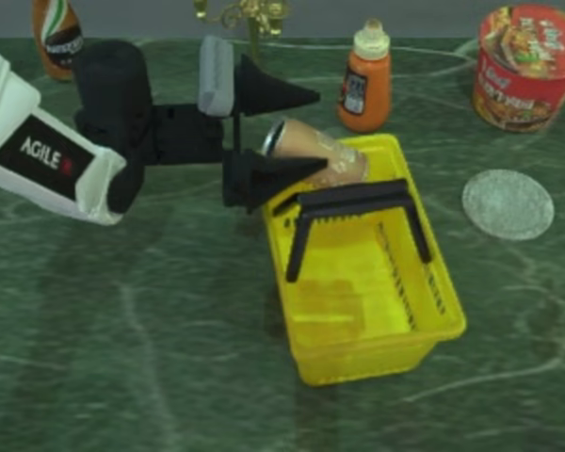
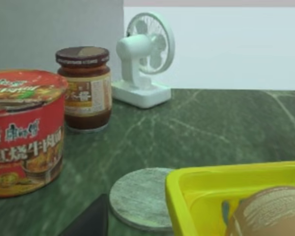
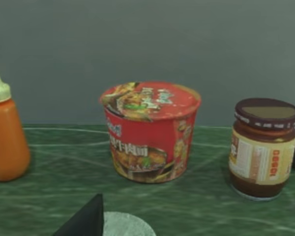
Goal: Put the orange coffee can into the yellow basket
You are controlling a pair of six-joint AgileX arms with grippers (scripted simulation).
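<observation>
The orange coffee can [image 1: 316, 151] lies tilted over the back rim of the yellow basket [image 1: 377, 353], its silver-rimmed end pointing toward my left arm. My left gripper [image 1: 306, 132] is open around the can. The near finger [image 1: 268, 174] touches the can's side and the far finger [image 1: 273, 92] stands apart from it. In the left wrist view the can [image 2: 273, 214] fills the corner, with the basket rim [image 2: 226, 174] just beyond it. The basket's black handles [image 1: 353, 202] are folded up across its middle. My right gripper is outside the top view; its wrist view shows one dark finger [image 3: 88, 219].
An orange white-capped squeeze bottle [image 1: 365, 80] stands just behind the basket. A red noodle cup [image 1: 525, 66] is at the back right, and a grey round coaster [image 1: 508, 203] lies right of the basket. A brown striped bottle [image 1: 58, 38] stands at the back left. A sauce jar [image 2: 84, 88] and a white fan [image 2: 142, 59] lie beyond.
</observation>
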